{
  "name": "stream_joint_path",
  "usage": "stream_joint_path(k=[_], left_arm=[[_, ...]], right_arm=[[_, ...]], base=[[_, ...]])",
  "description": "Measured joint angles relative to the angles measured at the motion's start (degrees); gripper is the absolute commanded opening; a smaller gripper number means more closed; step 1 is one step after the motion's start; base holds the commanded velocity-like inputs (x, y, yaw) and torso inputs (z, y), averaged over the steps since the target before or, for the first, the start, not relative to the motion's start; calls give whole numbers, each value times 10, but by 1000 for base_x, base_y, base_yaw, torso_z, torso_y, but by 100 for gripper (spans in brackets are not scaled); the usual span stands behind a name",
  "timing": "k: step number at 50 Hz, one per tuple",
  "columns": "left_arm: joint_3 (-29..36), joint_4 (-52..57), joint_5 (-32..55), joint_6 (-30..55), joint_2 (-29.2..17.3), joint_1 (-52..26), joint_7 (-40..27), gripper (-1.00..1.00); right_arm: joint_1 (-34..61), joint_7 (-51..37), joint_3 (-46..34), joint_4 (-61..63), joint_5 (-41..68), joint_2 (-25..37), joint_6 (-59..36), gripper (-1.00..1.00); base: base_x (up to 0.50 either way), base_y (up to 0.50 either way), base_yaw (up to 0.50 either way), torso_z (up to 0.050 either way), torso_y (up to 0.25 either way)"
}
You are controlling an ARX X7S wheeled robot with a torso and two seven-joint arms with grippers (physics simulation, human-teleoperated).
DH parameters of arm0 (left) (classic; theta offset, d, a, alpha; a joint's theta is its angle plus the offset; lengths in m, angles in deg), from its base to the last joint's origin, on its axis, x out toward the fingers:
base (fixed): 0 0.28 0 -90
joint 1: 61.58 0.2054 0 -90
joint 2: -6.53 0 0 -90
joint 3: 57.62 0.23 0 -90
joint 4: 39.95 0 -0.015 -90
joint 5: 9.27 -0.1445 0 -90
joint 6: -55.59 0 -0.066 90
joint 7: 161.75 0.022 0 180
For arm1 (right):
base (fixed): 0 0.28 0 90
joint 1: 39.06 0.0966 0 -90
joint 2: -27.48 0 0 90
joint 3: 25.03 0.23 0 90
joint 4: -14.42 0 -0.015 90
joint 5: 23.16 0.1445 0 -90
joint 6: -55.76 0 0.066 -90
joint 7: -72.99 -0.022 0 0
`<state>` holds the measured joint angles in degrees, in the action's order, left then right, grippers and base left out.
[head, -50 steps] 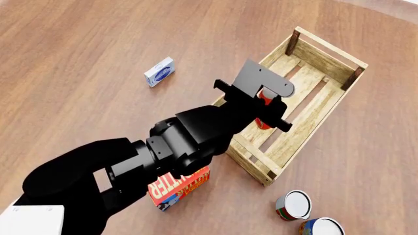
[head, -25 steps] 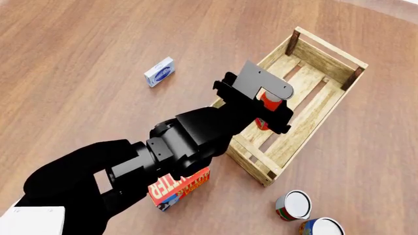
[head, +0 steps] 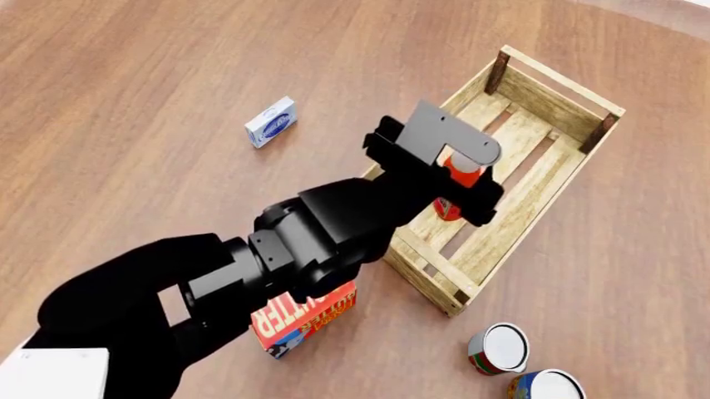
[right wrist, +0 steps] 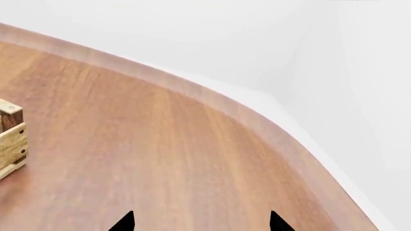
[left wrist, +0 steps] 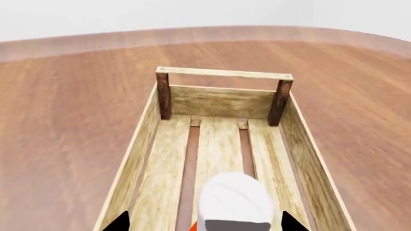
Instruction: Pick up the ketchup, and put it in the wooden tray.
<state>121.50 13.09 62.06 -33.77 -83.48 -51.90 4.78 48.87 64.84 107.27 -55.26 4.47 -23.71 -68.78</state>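
Note:
The ketchup point(head: 447, 208), an orange-red bottle with a white cap, stands upright inside the wooden tray point(head: 554, 79). My left gripper point(head: 450, 184) hangs over it, open, with a jaw on either side of the bottle. In the left wrist view the white cap point(left wrist: 234, 202) sits between the black fingertips of the left gripper point(left wrist: 204, 222), with a gap to one of them, and the tray point(left wrist: 224, 73) stretches away beyond. My right gripper point(right wrist: 200, 222) is open and empty over bare table, with a tray corner point(right wrist: 9, 130) at the frame's edge. It is outside the head view.
A red butter box point(head: 305, 320) lies partly under my left arm, near the tray's near end. A small blue-and-white box point(head: 272, 122) lies to the tray's left. Two round cans point(head: 500, 347) point(head: 546, 386) stand at the front right. The round wooden table's edge shows in the right wrist view.
The left gripper's jaws have spread a little away from the ketchup. The bottle stays upright in the tray. The arm has hardly moved.

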Motion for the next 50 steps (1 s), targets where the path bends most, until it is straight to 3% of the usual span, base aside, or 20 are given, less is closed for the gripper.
stream_joint_path(k=[28, 42, 50], left_arm=[[2, 33, 36, -4, 0, -59, 0, 100], [-3, 63, 63, -28, -11, -120, -22, 100], [-13, 166, 68, -42, -82, -141, -80, 100]], right_arm=[[-67, -27, 141, 192, 98, -13, -130, 100], [-73, -84, 250, 315, 259, 0, -237, 100], [-232, -229, 297, 360, 405, 76, -118, 100]], base=[[0, 0, 0, 0, 0], [0, 0, 0, 0, 20], [0, 0, 0, -6, 222]])
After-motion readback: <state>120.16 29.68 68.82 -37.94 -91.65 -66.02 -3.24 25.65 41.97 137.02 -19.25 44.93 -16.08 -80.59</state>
